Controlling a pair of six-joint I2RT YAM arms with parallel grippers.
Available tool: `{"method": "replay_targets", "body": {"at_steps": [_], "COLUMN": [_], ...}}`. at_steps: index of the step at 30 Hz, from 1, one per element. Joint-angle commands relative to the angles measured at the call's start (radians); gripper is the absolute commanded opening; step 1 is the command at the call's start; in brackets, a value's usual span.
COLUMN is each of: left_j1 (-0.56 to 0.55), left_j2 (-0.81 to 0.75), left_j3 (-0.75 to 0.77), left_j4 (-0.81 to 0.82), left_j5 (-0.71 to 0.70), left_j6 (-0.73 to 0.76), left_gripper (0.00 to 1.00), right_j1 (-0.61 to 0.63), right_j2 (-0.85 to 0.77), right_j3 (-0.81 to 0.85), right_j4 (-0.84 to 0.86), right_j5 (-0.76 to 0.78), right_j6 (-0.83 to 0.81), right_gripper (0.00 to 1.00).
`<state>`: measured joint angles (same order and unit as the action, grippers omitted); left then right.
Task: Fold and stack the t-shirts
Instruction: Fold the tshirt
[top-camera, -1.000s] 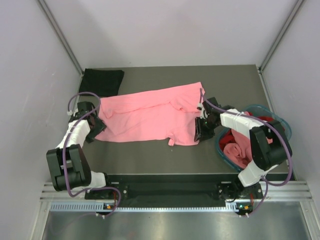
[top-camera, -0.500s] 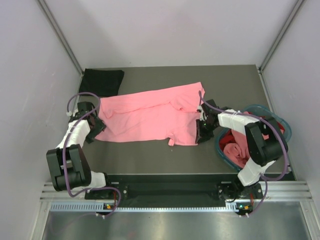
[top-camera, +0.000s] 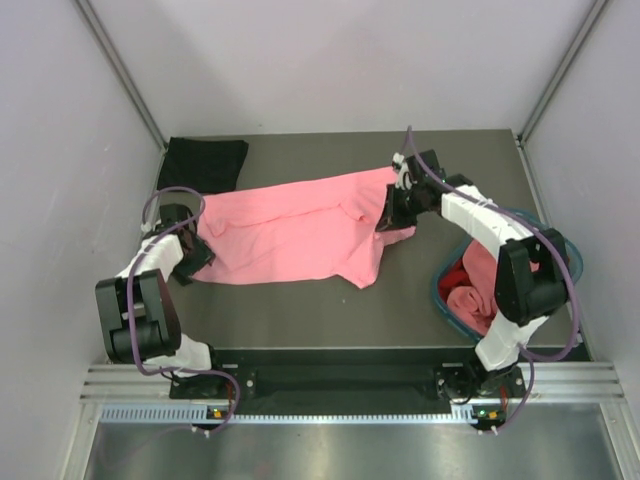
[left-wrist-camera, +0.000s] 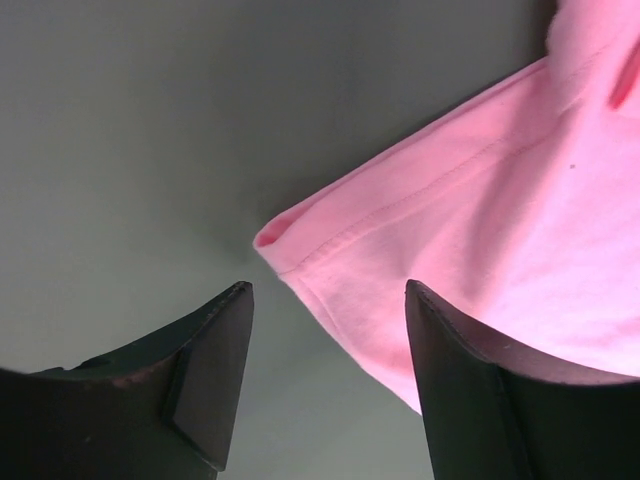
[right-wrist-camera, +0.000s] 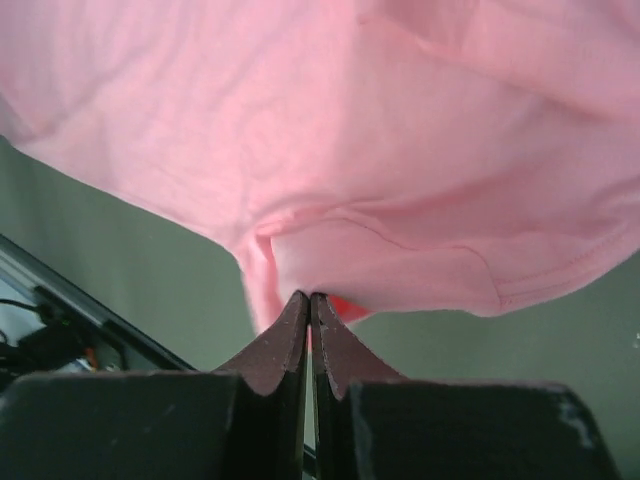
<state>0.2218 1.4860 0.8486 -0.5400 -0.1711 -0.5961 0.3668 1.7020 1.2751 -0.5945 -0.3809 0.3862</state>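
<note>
No txt, labels, brand names, nos. or signs are showing legibly in any view.

Left pincer (left-wrist-camera: 328, 300) gapes wide, held low; right pincer (right-wrist-camera: 310, 297) is pinched tight, arm stretched forward.
</note>
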Motion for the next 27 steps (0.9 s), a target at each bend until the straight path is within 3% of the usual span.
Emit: {"method": "replay_targets", "body": {"at_steps": [1,5,6,8,9,12,16,23,27], "left_j1": [0.005,0.004,0.004,0.004,0.005,0.004,0.005,0.011,0.021], "left_j2": [-0.013,-0.015,-0.007,0.003,0.006,0.007,0.013,0.108,0.151], "left_j3": [-0.009,-0.022,-0.022,-0.019,-0.019,-0.02,-0.016,0.007,0.027], "left_j4": [0.067,0.075,0.068,0.055,0.045,0.048,0.069,0.109,0.114], "left_j5": [0.027,0.035,0.03,0.016,-0.001,-0.014,-0.008,-0.001,-0.004], "left_j6": [0.03,0.041,0.039,0.038,0.036,0.042,0.047,0.068,0.081], "left_gripper": [0.66,0.67,0.73,0.79,0.81,0.81,0.73,0.66,0.52], "right_j1": [-0.043,-0.098,-0.106,-0.114,-0.115,-0.115,-0.118,-0.117,-0.117], "right_j2": [0.068,0.191,0.252,0.316,0.35,0.325,0.227,0.061,0.028], "right_j3": [0.119,0.222,0.251,0.363,0.427,0.474,0.38,0.107,-0.003], "right_j4": [0.019,0.099,0.111,0.092,0.072,-0.022,-0.134,-0.077,-0.068], "right_j5": [-0.081,-0.188,-0.206,-0.301,-0.308,-0.215,-0.09,-0.112,-0.115], "right_j6": [0.069,0.176,0.184,0.189,0.181,0.08,-0.056,-0.076,-0.09], "right_gripper": [0.0,0.04,0.16,0.22,0.31,0.44,0.45,0.43,0.43]}}
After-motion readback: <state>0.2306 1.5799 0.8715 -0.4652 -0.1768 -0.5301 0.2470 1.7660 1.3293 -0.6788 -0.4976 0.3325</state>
